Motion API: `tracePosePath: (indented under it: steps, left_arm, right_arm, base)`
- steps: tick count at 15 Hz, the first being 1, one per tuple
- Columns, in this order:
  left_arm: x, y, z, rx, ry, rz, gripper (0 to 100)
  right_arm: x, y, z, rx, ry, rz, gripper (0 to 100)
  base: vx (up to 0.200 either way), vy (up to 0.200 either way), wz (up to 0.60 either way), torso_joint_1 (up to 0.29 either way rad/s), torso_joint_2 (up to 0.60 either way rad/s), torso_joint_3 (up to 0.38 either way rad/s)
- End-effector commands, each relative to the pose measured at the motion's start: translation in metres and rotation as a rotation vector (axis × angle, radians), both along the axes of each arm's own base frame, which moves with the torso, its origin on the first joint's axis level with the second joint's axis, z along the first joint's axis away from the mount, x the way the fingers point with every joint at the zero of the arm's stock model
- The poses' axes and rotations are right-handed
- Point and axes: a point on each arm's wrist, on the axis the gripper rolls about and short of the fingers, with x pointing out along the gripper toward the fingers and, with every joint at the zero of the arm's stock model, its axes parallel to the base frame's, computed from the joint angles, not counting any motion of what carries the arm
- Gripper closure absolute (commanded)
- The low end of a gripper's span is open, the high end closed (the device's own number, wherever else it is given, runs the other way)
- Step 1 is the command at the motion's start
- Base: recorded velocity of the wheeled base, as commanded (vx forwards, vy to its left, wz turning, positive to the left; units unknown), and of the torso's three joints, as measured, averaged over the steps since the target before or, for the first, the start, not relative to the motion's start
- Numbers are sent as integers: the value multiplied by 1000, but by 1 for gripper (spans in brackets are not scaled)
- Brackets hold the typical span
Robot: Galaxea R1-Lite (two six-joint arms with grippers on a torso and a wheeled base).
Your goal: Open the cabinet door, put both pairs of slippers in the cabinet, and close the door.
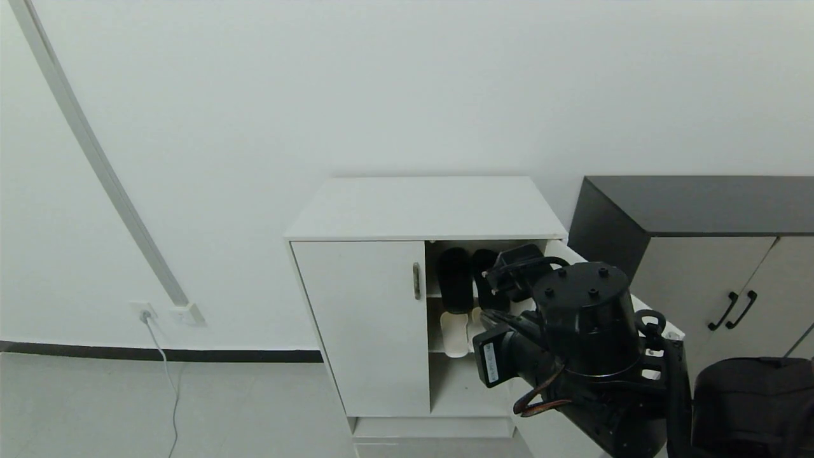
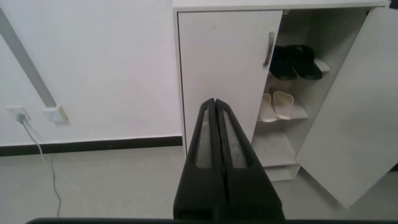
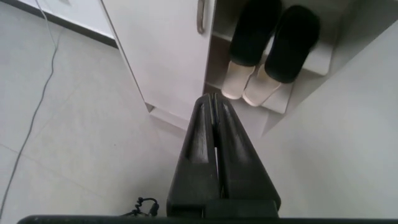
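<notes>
Black slippers (image 1: 456, 280) are lying on the upper shelf (image 2: 322, 64) of the white cabinet (image 1: 420, 210). White slippers (image 1: 454, 335) are lying on the shelf below (image 2: 300, 112). Both pairs are sitting toward the shelves' left edge, beside the closed left door (image 1: 362, 324). The right door (image 2: 348, 124) is standing wide open. The right gripper (image 3: 213, 99) is hovering before the opening, fingers pressed together and empty. The left gripper (image 2: 214, 102) is hanging farther back, likewise closed on nothing. A dark cabinet (image 1: 699, 203) is standing to the right.

black right arm (image 1: 572, 356) with a round, screw-studded cap (image 1: 582, 289), white label (image 1: 491, 364), reddish cables (image 1: 540, 399); left gripper (image 2: 214, 102) and right gripper (image 3: 214, 98) black, tapered.
</notes>
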Motion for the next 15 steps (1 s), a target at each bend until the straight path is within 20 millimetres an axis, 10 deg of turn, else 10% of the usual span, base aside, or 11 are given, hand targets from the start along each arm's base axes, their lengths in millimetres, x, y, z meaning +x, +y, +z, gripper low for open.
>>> tracePosePath:
  steps: [1, 15]
  left_arm:
    - [0, 0, 0, 0, 1, 0, 100]
    - [0, 0, 0, -6, 2, 2, 100]
  right_arm:
    - [0, 0, 0, 0, 2, 3, 100]
    - [-3, -4, -5, -19, 3, 45, 100]
  base:
    - [0, 0, 0, 251, -598, -334]
    - [0, 0, 0, 122, -266, -149]
